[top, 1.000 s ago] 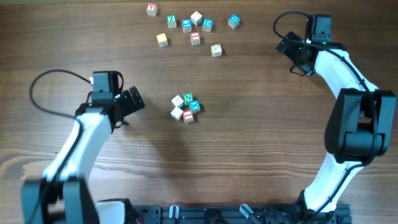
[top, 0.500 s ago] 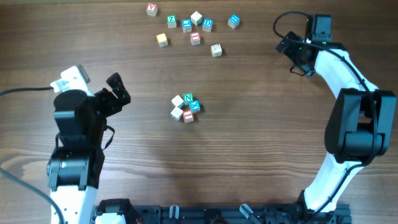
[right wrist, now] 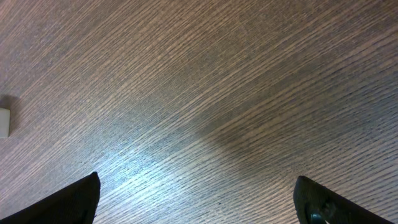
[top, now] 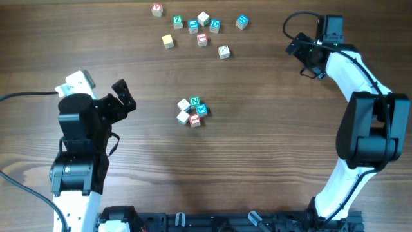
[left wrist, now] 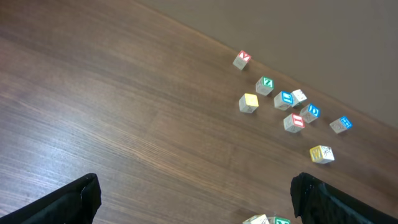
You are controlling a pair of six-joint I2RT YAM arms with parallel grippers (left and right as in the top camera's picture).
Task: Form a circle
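Note:
The circle (top: 195,103) is a tight ring of tiny wooden letter cubes at the table's middle, with a green "N" face at its top. Two of its cubes (left wrist: 259,219) peek in at the bottom edge of the left wrist view. My left gripper (top: 124,96) hangs left of the ring, well apart from it and pointing toward the back of the table. Its jaws stand open and hold nothing (left wrist: 196,194). My right gripper (top: 302,57) is far off at the back right, open over bare wood (right wrist: 196,194).
A loose scatter of similar letter cubes (top: 202,39) lies at the back of the table, also visible in the left wrist view (left wrist: 293,121). A pale cube edge (right wrist: 3,122) shows at the left border of the right wrist view. Cables loop behind both arms.
The left arm has pulled back to the left, away from the ring, and its wrist has turned; most of this happened in the first half second. The right arm and all cubes have not moved.

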